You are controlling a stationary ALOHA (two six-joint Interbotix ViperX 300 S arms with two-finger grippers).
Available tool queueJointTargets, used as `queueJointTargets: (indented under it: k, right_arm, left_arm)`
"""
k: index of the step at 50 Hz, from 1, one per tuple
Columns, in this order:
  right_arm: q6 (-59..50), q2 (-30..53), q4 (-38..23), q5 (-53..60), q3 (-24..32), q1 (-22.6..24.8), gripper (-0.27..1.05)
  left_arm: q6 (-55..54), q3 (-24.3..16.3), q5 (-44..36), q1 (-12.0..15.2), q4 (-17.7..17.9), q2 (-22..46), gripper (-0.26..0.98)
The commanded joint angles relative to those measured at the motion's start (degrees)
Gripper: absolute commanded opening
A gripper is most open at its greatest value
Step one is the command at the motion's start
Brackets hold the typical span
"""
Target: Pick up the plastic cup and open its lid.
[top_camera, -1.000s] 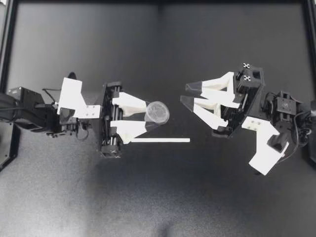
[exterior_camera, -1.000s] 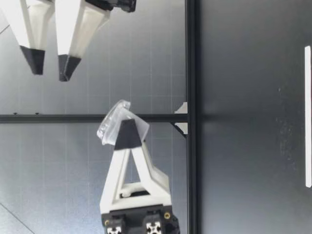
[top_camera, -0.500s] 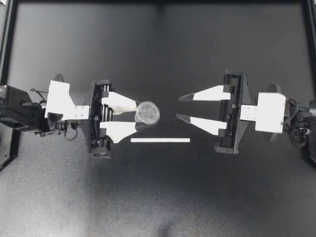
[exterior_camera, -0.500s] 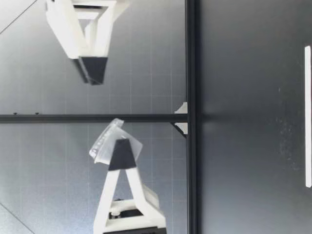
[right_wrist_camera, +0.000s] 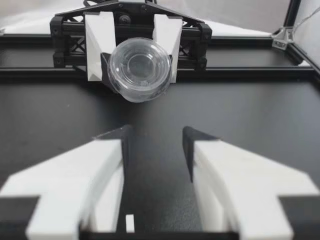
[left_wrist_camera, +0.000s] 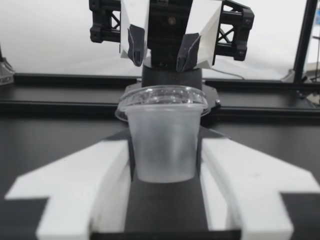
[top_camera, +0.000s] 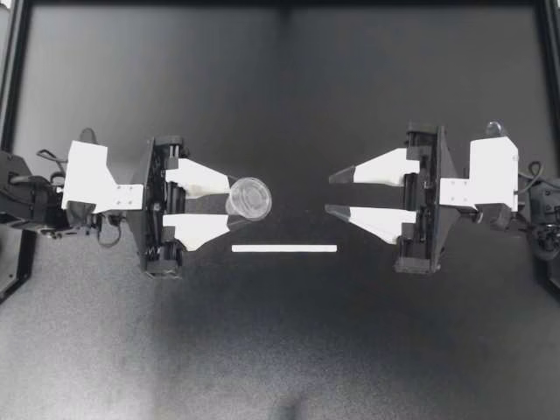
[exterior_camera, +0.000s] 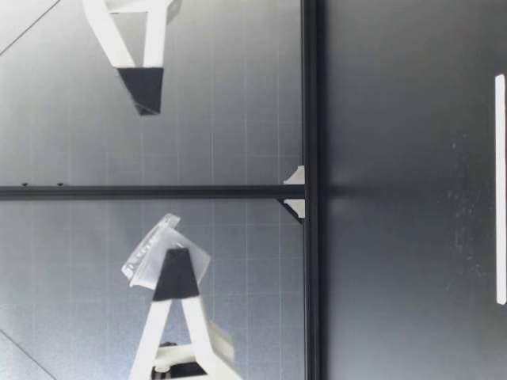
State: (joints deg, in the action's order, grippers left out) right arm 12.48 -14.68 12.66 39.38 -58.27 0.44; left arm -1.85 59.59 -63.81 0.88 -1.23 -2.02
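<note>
A clear plastic cup (top_camera: 252,197) with its lid on hangs in the air, tilted, lid toward my right arm. My left gripper (top_camera: 234,202) is shut on the cup's body from two sides. In the left wrist view the cup (left_wrist_camera: 164,142) sits upright between the fingers, with the lid (left_wrist_camera: 162,96) at its top. My right gripper (top_camera: 331,193) is open and level, facing the cup across a gap, touching nothing. From the right wrist view the lid (right_wrist_camera: 141,69) faces my open right gripper (right_wrist_camera: 156,150). The low view shows the cup (exterior_camera: 150,249) high above the table.
A white strip (top_camera: 284,248) lies on the black table (top_camera: 280,350), below the gap between the grippers. Black frame rails (top_camera: 10,87) run along the table's edges.
My left gripper has drawn back to the left and risen with the cup. My right gripper has turned level, come down a little, and now points straight at the lid.
</note>
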Motion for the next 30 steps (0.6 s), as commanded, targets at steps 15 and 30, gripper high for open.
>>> queueJointTargets:
  k: [15,30]
  right_arm:
    - [-0.35,0.0,0.0,0.18,0.53,0.62,0.47]
    - [-3.43,0.0,0.0,-0.09,0.35,0.88,0.47]
  left_arm:
    - [0.09,-1.05,2.02,0.0,-0.09,-2.9,0.21]
    - [0.18,-1.23,2.99,0.09,-0.09,-3.16,0.21]
